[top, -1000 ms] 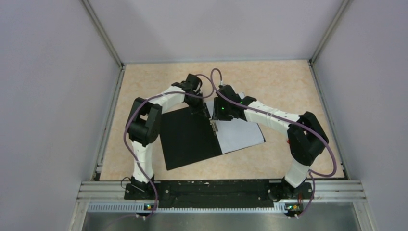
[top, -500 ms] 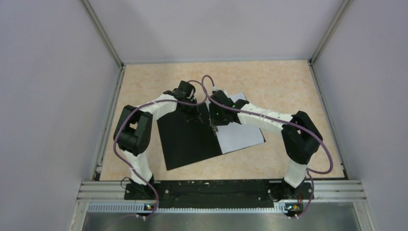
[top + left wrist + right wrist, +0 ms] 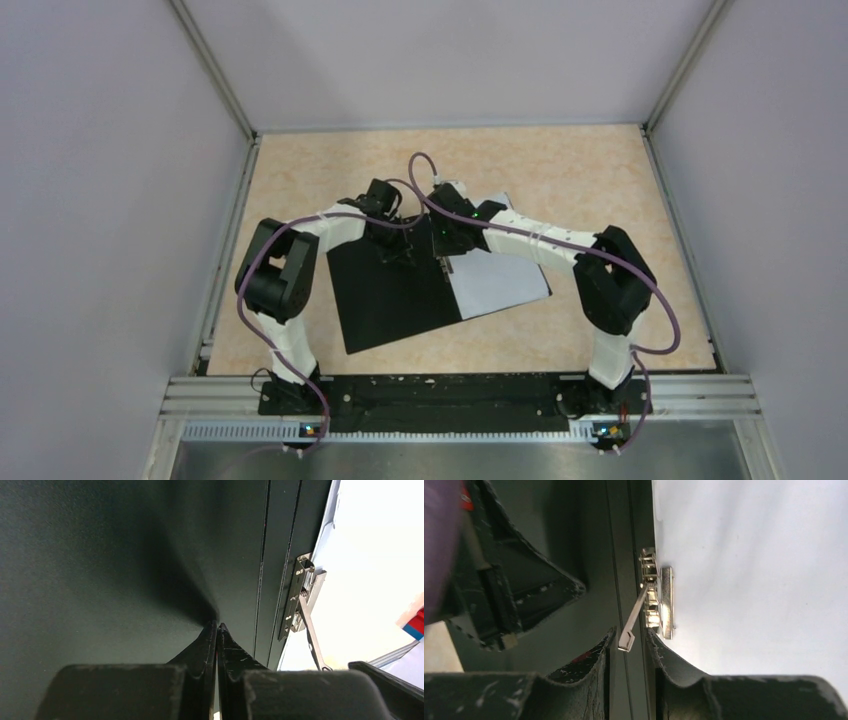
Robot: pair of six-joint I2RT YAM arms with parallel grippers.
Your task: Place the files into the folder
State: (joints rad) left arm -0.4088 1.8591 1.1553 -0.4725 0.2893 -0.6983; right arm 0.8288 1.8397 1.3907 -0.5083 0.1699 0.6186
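Observation:
The folder (image 3: 385, 295) lies open, its black inside up. The white files (image 3: 500, 280) lie on its right half, against the metal spine clip (image 3: 443, 262). My left gripper (image 3: 398, 250) is shut, with its tips (image 3: 217, 625) pressed on the black left cover (image 3: 100, 570), just left of the spine and the clip (image 3: 300, 595). My right gripper (image 3: 630, 632) stands over the spine, jaws a little apart. The clip's raised lever (image 3: 634, 620) ends between them without being pinched. The files (image 3: 749, 580) fill the right of that view.
A small red-and-blue block (image 3: 416, 622) shows at the right edge of the left wrist view, past the files. Both forearms cross above the folder's far edge with their purple cables. Grey walls close in the tan table (image 3: 580, 170) on three sides.
Both grippers have come nearer and a bit left, the left one over the black cover, the right one still by the spine. The right jaws have narrowed around the clip lever. The left stays shut.

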